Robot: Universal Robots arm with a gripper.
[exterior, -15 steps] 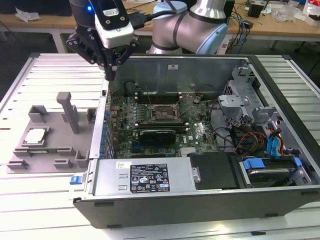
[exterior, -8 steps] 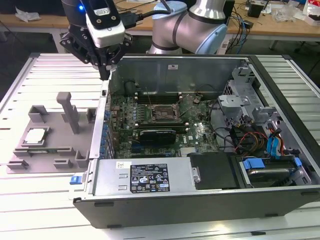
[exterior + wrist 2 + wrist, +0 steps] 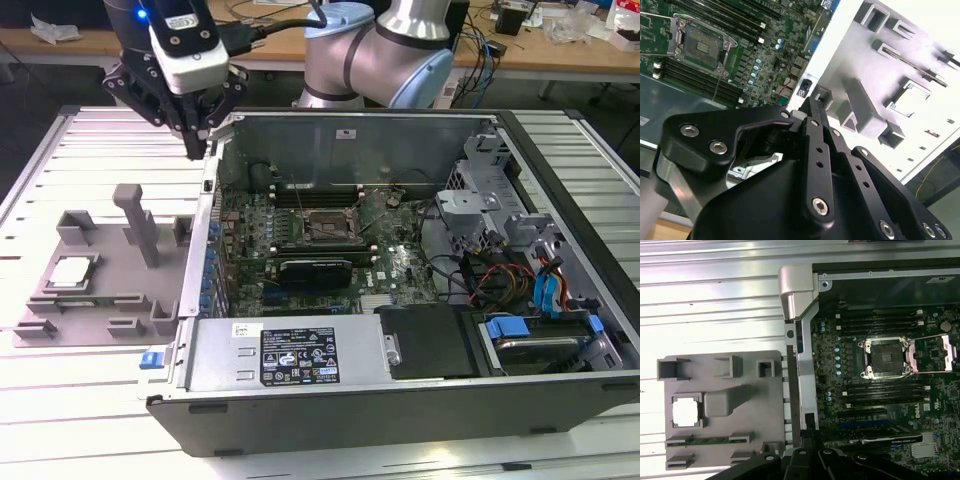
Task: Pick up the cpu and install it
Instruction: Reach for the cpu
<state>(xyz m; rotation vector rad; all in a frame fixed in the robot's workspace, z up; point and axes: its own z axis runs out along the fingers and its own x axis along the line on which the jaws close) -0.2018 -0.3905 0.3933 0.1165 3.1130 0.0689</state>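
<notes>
**While the cpu waits in its fixture, the hand hangs at the case wall**

Since the cpu [image 3: 72, 271] lies flat in its square pocket on the grey fixture plate [image 3: 112, 300], silver top up and untouched, the job looks to be at its very first step: the approach, with nothing picked up yet. The plate sits on the slatted metal bench [image 3: 60, 400], just beside the open computer case [image 3: 350, 140], on the exterior view's left. The hand [image 3: 197, 145] hovers above the case's wall on that same side, near the far corner, well apart from the chip. Its fingers look pressed together, tapering to a point, with nothing pinched between them.

In the first wrist view the cpu [image 3: 686, 411] and the bare socket [image 3: 886, 357] on the motherboard both show, the socket's frame open and its seat empty.

Judging from this, the pickup calls for the hand to spread, come square over the chip and take it by its thin edges without tipping it, because the pocket walls stand close around it.

As for writing, a black-and-white label [image 3: 300, 352] is stuck on the flat silver panel just inside the case's near wall, and another small sticker sits inside the far wall; their print I leave unread.
</notes>
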